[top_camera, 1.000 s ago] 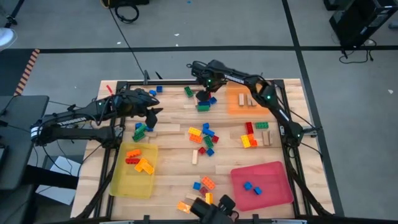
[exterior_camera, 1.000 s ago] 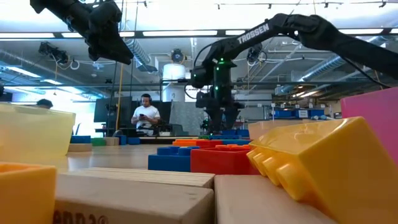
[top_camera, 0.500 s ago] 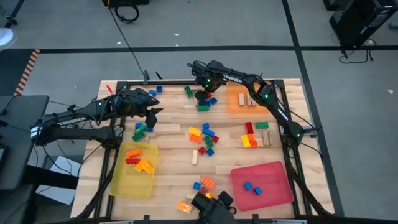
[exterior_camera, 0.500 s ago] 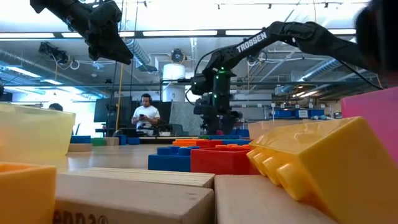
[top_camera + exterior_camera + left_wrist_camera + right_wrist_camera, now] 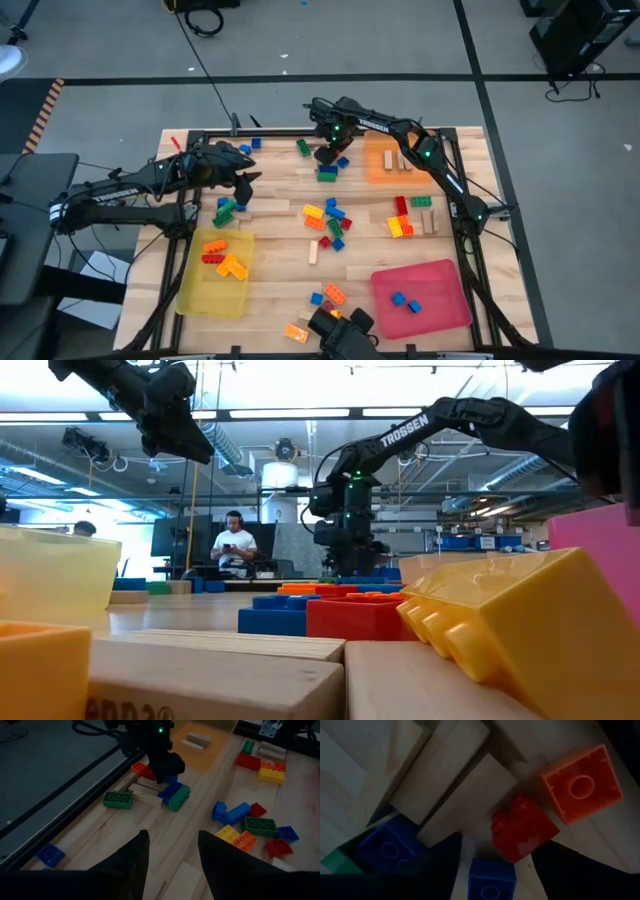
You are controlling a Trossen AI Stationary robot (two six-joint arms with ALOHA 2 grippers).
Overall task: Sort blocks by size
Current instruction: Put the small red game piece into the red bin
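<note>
Blocks lie in loose groups on the wooden table (image 5: 270, 250). My right gripper (image 5: 327, 155) points down over the far group (image 5: 328, 168). Its wrist view shows a small blue brick (image 5: 492, 879) between its open fingers, a red brick (image 5: 522, 829) just beyond, then an orange brick (image 5: 581, 784) and two tan wooden pieces (image 5: 465, 800). Bare table shows between the blue brick and one finger (image 5: 570, 870); whether the other finger touches it I cannot tell. My left gripper (image 5: 171, 852) hangs open and empty above the table's left part (image 5: 245, 182).
A yellow tray (image 5: 195, 290) with orange and red bricks sits near left, a red tray (image 5: 435, 280) with blue bricks near right, an orange tray (image 5: 378, 165) with wooden pieces far right. More blocks lie mid-table (image 5: 328, 220) and right (image 5: 410, 215). A person (image 5: 235, 545) sits beyond.
My right gripper has come down a little over the far group of blocks, still pointing down. My left arm has kept still.
</note>
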